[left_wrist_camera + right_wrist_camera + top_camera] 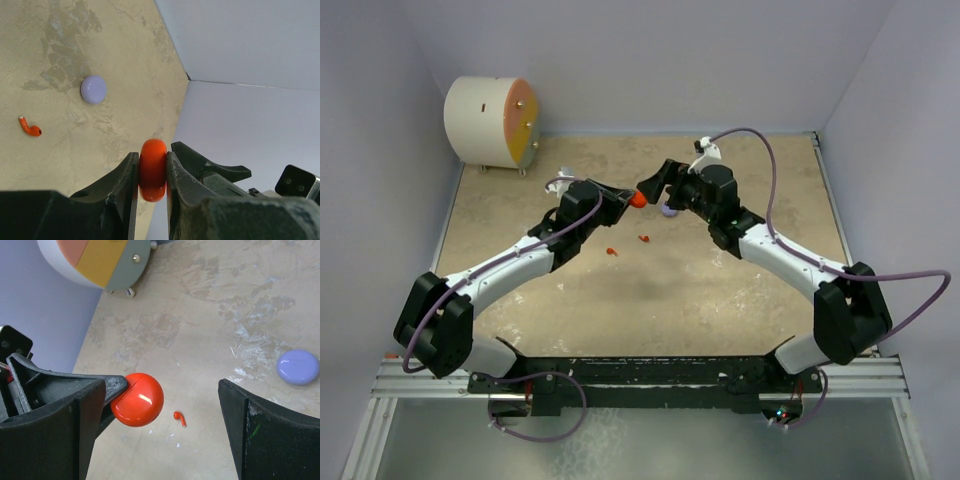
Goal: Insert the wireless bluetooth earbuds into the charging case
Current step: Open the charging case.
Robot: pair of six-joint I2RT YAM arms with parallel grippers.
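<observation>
At the left claw (152,152): clenched on the red case (152,172), pinching its flat faces edge-on and holding it off the table (740,300); I'd judge this presents the seam to the other arm.
Right claw (162,392): spread wide and gripping nothing, level with the red case and just beside it, probably poised to work the lid open.
Lid: looks closed from where I stand, so no bud can go in yet.
Red bud (644,238): loose on the table below the red case.
Second red bud (611,250): near the first, also waiting.
Lavender case (298,367): flat on the table beside the red case, apart from both claws.
Drum (490,122): back corner, well apart from the red case.
</observation>
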